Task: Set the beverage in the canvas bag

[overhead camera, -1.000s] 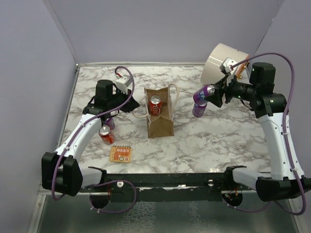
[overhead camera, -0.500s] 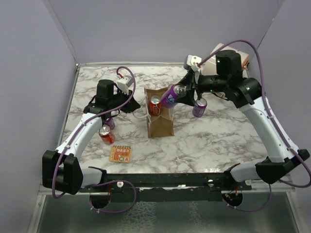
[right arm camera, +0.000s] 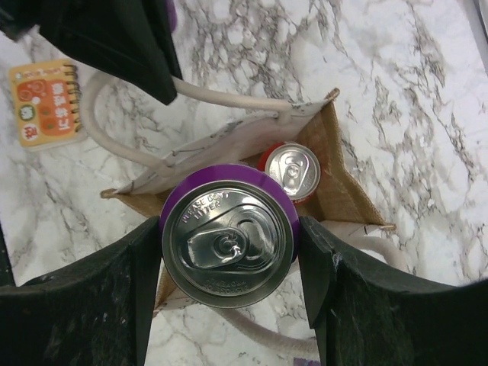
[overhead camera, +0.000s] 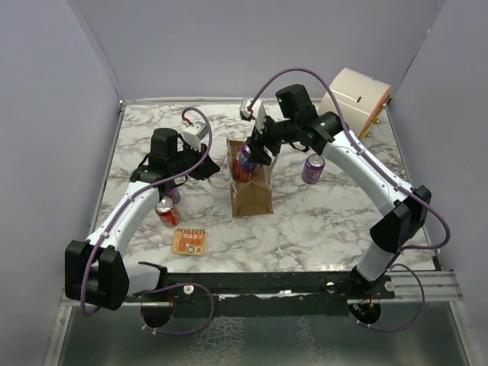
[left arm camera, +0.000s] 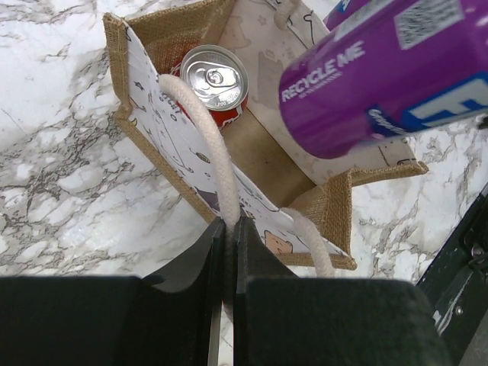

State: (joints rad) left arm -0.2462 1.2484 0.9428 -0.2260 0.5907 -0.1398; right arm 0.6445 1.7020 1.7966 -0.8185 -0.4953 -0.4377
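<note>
The canvas bag point(overhead camera: 252, 194) stands upright mid-table, its mouth held open. My left gripper point(overhead camera: 210, 166) is shut on the bag's near cream handle point(left arm camera: 222, 179), and the rope is pinched between the jaws of the left gripper point(left arm camera: 229, 232). A red can point(left arm camera: 216, 80) stands inside the canvas bag point(left arm camera: 335, 206). My right gripper point(overhead camera: 256, 151) is shut on a purple beverage can point(overhead camera: 245, 159) and holds it over the bag's mouth. In the right wrist view the purple can point(right arm camera: 229, 240) fills the right gripper point(right arm camera: 229, 252), with the red can point(right arm camera: 292, 171) and the bag point(right arm camera: 347, 194) below.
A second purple can point(overhead camera: 313, 168) stands right of the bag. A red can point(overhead camera: 166, 211) and a partly hidden purple can point(overhead camera: 174, 193) sit under the left arm. An orange notepad point(overhead camera: 189, 241) lies near the front. A large cream drum-shaped container point(overhead camera: 352, 99) sits back right.
The right arm has swung left from the back right, carrying the purple can to above the bag's mouth. The left arm has stayed put, holding the handle.
</note>
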